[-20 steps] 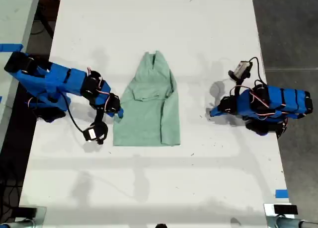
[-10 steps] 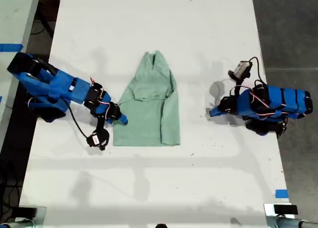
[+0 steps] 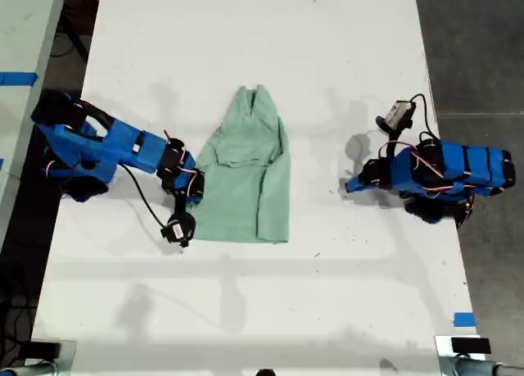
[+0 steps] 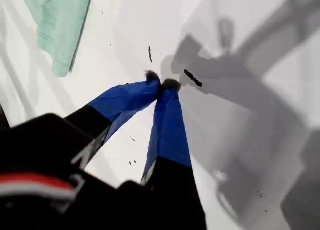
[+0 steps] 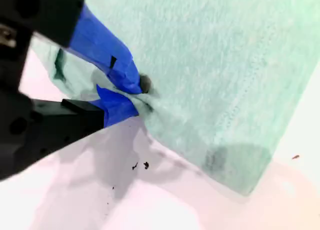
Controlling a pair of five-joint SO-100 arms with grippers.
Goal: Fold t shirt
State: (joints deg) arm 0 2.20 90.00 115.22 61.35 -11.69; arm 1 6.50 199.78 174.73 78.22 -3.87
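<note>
Exterior view: the t shirt [image 3: 246, 175] lies near the middle of the white table [image 3: 246, 310], already narrowed, with one side doubled over. My second gripper [image 5: 135, 97], reaching in from the exterior view's left, is pinched shut on the shirt's edge, fabric bunched between its tips. My first gripper [image 4: 162, 83] sits well apart at the exterior view's right, tips together on nothing. Likely step: a side fold; the blurred wrist view hides how many layers are caught, so lift gently, then carry across.
</note>
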